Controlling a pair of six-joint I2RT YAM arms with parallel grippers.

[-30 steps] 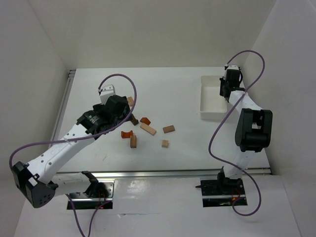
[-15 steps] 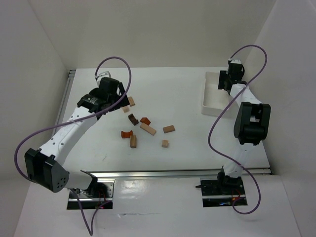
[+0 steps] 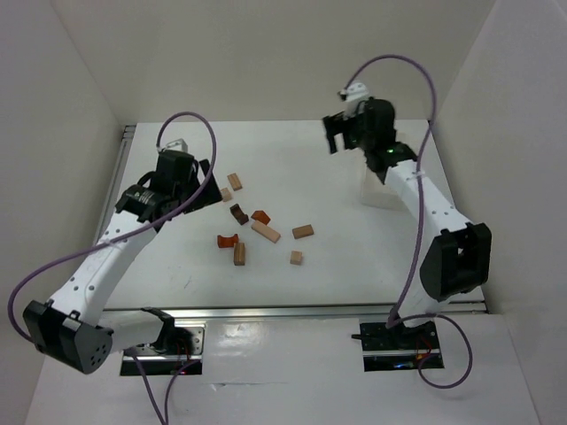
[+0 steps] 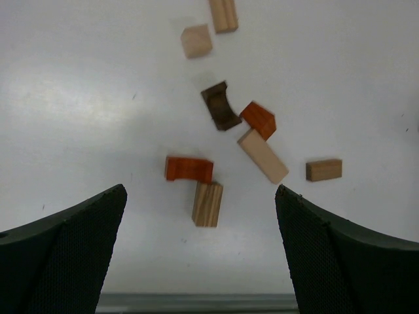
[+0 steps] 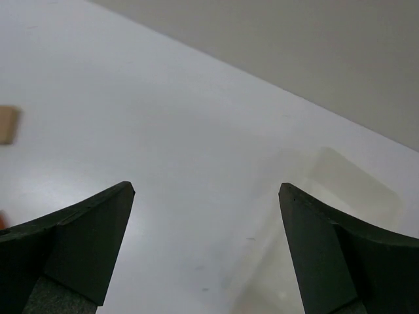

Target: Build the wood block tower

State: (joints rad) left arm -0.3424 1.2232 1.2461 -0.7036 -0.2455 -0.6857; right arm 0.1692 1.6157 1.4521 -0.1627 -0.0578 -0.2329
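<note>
While both arms are hovering over the white tabletop [image 3: 301,168], the small wooden tower pieces [image 3: 266,231] are just lying scattered loose on it, left of centre. From the left wrist: a reddish-orange notched block [image 4: 188,169] is touching a striped light tan block [image 4: 207,203], and a dark brown curved block [image 4: 220,106] is sitting against a reddish-orange wedge [image 4: 258,120] by a light tan bar [image 4: 262,156]. The left tool [image 4: 200,193] is hanging spread wide above them, gripping nothing. The right tool [image 5: 206,190] is gaping empty too, near the white rectangular plastic tray [image 3: 376,193].
</note>
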